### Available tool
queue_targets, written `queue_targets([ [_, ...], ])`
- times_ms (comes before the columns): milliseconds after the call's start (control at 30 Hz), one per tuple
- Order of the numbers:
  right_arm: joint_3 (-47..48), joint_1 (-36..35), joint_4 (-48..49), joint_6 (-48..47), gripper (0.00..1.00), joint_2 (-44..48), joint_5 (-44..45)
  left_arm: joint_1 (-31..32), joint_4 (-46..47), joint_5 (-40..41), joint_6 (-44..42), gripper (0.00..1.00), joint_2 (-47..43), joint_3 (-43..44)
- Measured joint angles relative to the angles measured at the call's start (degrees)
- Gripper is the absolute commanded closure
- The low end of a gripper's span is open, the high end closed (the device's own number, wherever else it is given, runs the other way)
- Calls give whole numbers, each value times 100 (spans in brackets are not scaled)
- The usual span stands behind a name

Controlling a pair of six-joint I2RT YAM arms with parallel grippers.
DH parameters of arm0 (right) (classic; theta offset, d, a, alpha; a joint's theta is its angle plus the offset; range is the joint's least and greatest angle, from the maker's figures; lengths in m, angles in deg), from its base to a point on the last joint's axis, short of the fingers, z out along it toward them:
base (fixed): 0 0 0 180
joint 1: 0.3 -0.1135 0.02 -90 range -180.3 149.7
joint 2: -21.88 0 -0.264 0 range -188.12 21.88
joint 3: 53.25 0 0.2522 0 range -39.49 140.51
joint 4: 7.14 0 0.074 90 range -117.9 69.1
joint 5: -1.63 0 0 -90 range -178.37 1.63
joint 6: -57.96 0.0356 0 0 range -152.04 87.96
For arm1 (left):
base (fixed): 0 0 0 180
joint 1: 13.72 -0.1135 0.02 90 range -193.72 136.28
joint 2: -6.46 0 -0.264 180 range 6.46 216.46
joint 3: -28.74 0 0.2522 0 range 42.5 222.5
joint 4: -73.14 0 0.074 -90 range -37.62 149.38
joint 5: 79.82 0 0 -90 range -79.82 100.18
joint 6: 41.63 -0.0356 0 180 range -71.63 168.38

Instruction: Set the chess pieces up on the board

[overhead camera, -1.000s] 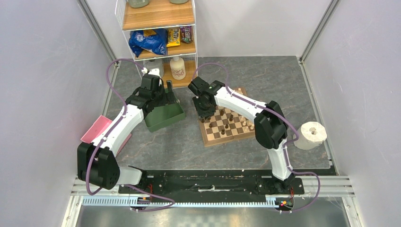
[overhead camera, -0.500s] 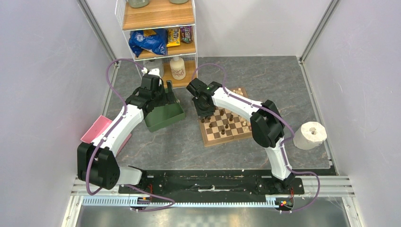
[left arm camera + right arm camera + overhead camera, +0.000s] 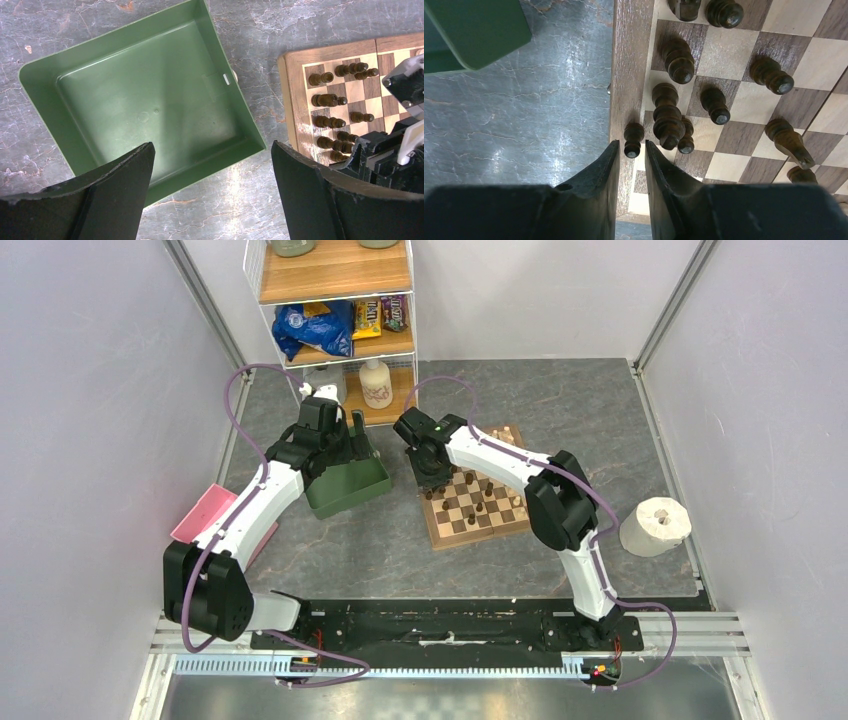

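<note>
The board lies right of centre, with several dark chess pieces standing on its left squares and a few pale ones further right. One dark pawn stands on the board's left border. My right gripper hangs over that edge, its jaws narrowed to either side of the pawn's head with a thin gap on each side. My left gripper is wide open above the near edge of the empty green tray, holding nothing.
The green tray sits just left of the board. A wire shelf with snack bags and a bottle stands at the back. A pink pad lies far left, a paper roll far right.
My right gripper's jaws have narrowed around the pawn, and that arm has shifted slightly left. The left arm has not moved.
</note>
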Motion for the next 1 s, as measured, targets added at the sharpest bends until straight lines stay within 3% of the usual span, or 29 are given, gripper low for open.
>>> queue_targets([
  [167,0,0,0,-2,75,-87,-2,0,0,2,0,7,0,0],
  [267,2,0,2,-7,87,-92,0,0,0,2,0,7,0,0],
  [333,7,0,2,-4,90,-92,0,0,0,0,0,7,0,0],
  [567,-15,-4,-122,-52,92,37,-140,0,0,2,0,7,-2,0],
  [767,-83,24,-352,-166,92,911,-13,0,2,0,2,7,0,0],
  [1000,597,544,-367,-157,92,1097,83,0,2,-17,11,7,-2,0],
])
